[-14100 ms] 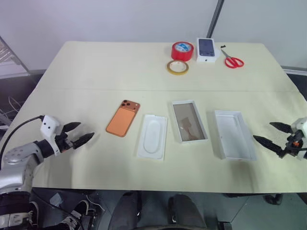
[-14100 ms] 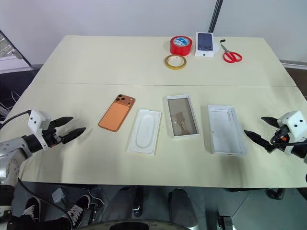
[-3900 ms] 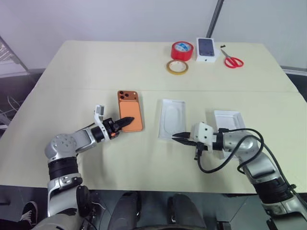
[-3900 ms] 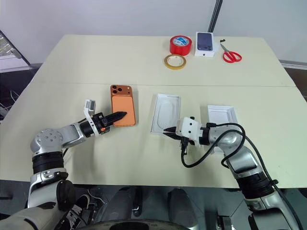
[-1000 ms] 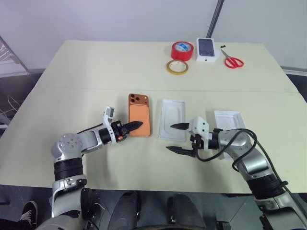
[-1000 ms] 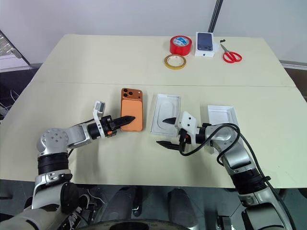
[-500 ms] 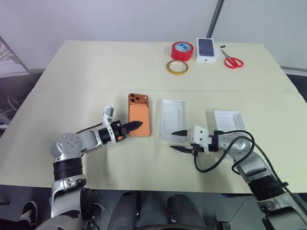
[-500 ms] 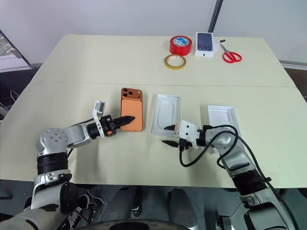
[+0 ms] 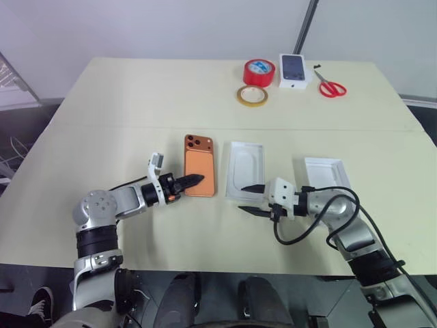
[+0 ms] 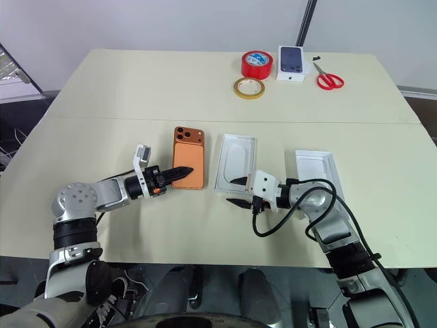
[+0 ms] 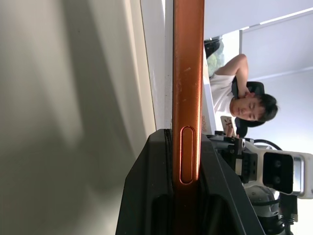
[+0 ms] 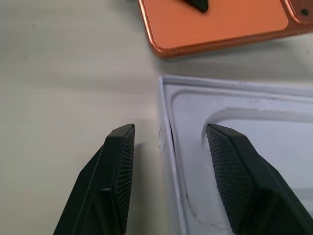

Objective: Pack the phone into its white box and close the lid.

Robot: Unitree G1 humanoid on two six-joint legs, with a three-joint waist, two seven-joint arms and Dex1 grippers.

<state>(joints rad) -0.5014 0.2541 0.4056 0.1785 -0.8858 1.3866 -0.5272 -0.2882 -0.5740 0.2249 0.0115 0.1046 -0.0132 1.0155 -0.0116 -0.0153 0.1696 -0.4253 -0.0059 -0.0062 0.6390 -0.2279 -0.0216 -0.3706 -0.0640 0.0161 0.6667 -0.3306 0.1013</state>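
On my screens the flat orange smartphone (image 9: 199, 165) is held back up a little above the pale cream bench (image 9: 171, 96), its three dark lenses at the far end. My left hand (image 9: 192, 180) has its two black fingers clamped on the phone's left long edge; the left wrist view looks straight along that orange edge (image 11: 188, 88), pinched between the fingers, with one long side button showing.

Just to the right of the phone, close but apart, sits the shallow white cardboard box base (image 9: 246, 171) with its rounded recess facing up. My right hand (image 9: 252, 199) is at the near end of this box, its fingers partly apart. In the right wrist view one ribbed black finger (image 12: 115, 169) stands outside the box's thin rim over bare bench and the other is inside, over the white insert (image 12: 274, 142), so the hand straddles the near-left corner wall. I cannot tell whether either finger touches the cardboard.

Farther right, partly behind my right arm, lies the plain deeper white cardboard lid (image 9: 326, 169), open side up.

At the far edge of the bench I see a red tape roll (image 9: 259, 71), a yellowish tape ring (image 9: 252, 96), a white box with a dark phone pictured on it (image 9: 295, 70) and red-handled scissors (image 9: 331, 85). A seated person (image 11: 239, 95) shows in the left wrist view beyond the bench.
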